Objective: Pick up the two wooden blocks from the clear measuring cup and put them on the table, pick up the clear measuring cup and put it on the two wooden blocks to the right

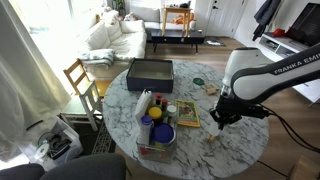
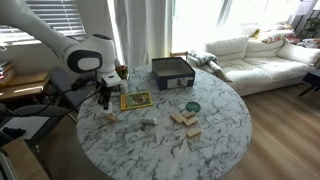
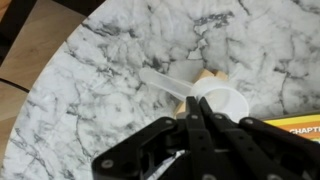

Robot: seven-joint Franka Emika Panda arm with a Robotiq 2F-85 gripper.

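In the wrist view the clear measuring cup (image 3: 222, 100) hangs at my fingertips, its handle pointing up and to the left. My gripper (image 3: 197, 101) is shut, its fingers pinching the cup's rim next to the handle. Tan wooden blocks (image 3: 207, 76) show just beyond and beneath the cup on the marble table (image 3: 110, 70). In both exterior views the gripper (image 1: 218, 118) (image 2: 103, 100) hovers low over the table edge, with a small wooden block (image 2: 110, 118) below it. The cup itself is too faint to make out there.
A black box (image 1: 150, 70) (image 2: 172, 70) stands at the table's far side, with a green lid (image 1: 198, 81) (image 2: 192, 105) near it. A picture book (image 1: 187, 113) (image 2: 135, 100) lies next to my gripper. A bin of bottles (image 1: 155, 128) and more wooden blocks (image 2: 183, 120) lie on the table.
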